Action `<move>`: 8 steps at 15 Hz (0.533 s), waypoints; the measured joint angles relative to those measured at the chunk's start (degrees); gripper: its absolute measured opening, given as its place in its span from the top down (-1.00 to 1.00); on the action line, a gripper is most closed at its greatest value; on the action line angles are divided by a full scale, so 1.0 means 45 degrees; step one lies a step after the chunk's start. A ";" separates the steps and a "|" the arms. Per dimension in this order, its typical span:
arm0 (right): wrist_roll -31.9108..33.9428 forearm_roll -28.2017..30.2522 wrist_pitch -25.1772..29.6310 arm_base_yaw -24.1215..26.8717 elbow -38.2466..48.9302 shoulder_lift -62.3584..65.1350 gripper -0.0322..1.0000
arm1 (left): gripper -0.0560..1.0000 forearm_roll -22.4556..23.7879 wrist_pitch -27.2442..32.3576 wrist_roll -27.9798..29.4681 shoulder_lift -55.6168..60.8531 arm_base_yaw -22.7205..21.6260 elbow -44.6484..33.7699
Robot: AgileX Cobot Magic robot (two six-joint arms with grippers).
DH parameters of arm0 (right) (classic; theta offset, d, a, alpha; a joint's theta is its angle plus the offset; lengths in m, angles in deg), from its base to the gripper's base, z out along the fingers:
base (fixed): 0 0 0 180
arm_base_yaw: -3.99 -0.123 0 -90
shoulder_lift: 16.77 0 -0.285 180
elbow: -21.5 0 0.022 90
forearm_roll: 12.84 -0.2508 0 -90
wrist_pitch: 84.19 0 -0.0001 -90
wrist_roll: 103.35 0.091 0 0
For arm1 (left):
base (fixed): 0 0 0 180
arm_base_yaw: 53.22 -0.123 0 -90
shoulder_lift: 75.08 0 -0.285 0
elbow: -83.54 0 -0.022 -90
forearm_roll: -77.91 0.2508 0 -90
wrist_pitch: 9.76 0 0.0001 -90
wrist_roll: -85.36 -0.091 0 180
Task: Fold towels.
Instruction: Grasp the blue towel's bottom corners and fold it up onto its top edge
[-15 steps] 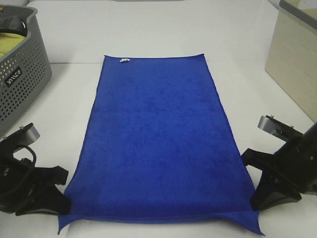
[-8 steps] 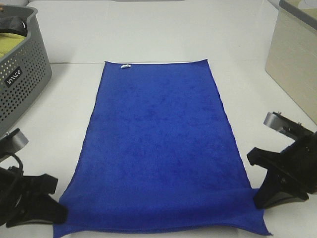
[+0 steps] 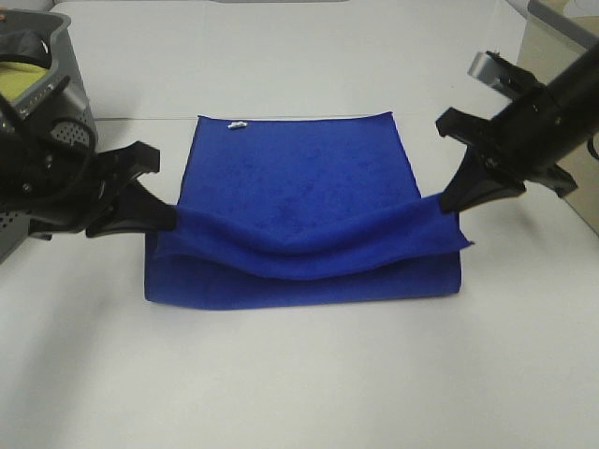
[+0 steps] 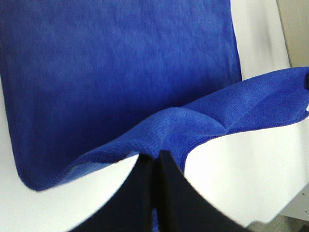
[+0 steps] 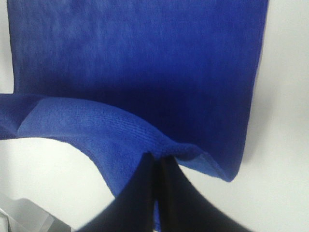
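Fold line: the deep royal-blue plush microfibre towel (image 3: pixel 299 178) lies in the middle of the table (image 3: pixel 299 393). Its doubled-over crease is the part closest to the table's near edge and runs parallel to it.
Left end effector (image 4: pixel 155 159): jaws pressed together on one corner of the raised short edge, held above the towel's left long side.
Right end effector (image 5: pixel 157 162): pinched shut on the other raised corner, above the right long side and a little farther toward the table's far edge than its partner.
Raised edge: it hangs between the two grips and sags in the middle, about halfway along the flat layer.
Far short edge: flat on the table, with a small white tag (image 3: pixel 238 124) near its left corner.
Step in hand: the first half-fold, judged roughly half done.
Doing it well: move both grips toward the far edge at an even pace and level the right with the left. Keep them apart enough to take out the sag, and lay corner on corner before letting go, or the top layer may land skewed.
Surface: plain white, smooth and matte, with a faint seam across it just beyond the towel.
Room: a grey perforated plastic basket (image 3: pixel 75 103) holding a yellow-green cloth (image 3: pixel 19 79) sits toward the far left corner, and a beige box (image 3: pixel 547 33) toward the far right.
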 joint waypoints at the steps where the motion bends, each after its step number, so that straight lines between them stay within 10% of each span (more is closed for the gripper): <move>1: 0.0255 0.0229 0.0420 0.0000 -0.1311 -0.0649 0.94 | 0.89 0.0115 -0.0153 0.0089 -0.0675 0.0000 0.0929; 8: 0.1884 0.1630 0.2674 0.0000 -1.1154 -0.6035 0.94 | 0.89 0.0293 -0.0751 0.0446 -0.4953 -0.0166 0.7639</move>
